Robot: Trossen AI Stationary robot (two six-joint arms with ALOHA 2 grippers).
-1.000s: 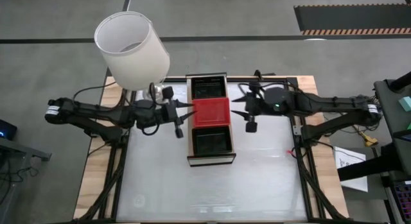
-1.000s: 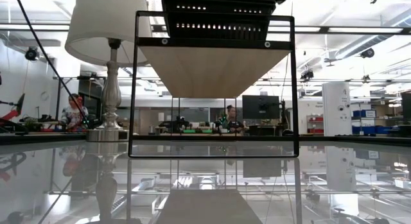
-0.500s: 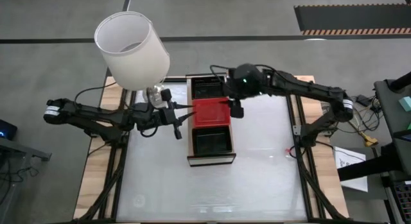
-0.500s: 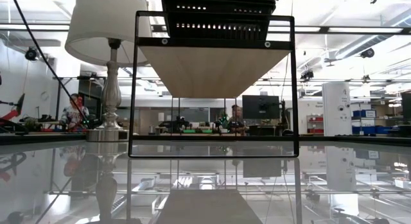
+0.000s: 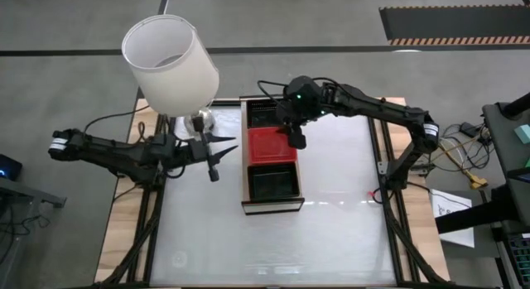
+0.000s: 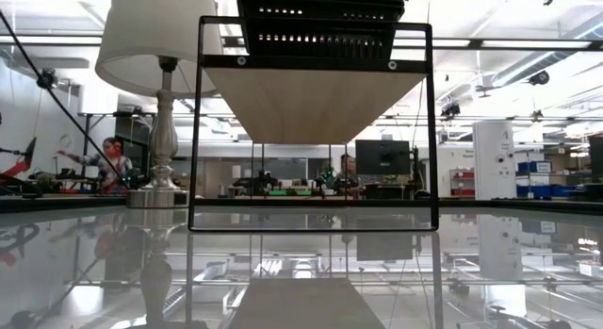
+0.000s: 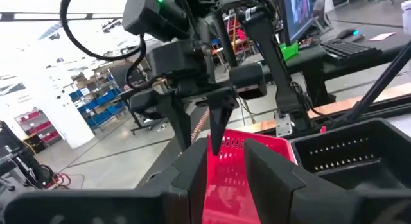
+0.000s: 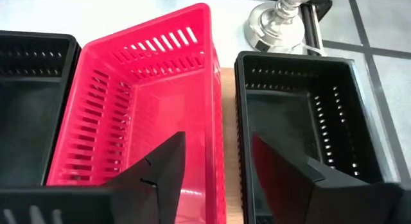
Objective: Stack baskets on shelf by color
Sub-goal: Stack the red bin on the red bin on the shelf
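Observation:
The light-wood shelf (image 5: 245, 156) holds three baskets in a row: a black basket (image 5: 269, 113) at the far end, a red basket (image 5: 270, 145) in the middle and a black basket (image 5: 273, 183) at the near end. My right gripper (image 5: 295, 138) is open and hovers above the red basket's far right corner. In its wrist view (image 8: 218, 185) one finger is over the red basket (image 8: 148, 115) and the other over the far black basket (image 8: 295, 115), and neither touches. My left gripper (image 5: 219, 151) is open and empty, left of the shelf, pointing at the red basket (image 7: 237, 153).
A lamp with a white shade (image 5: 170, 61) and a silver base (image 5: 199, 121) stands at the table's far left, close to my left arm and the shelf's far end. The white tabletop (image 5: 273, 248) stretches out nearer than the shelf.
My right gripper has swung from the right of the shelf toward the table's left and far edges, and now sits over the red basket's far right corner. My left gripper has drawn back from the shelf toward the table's left edge. The baskets have kept still.

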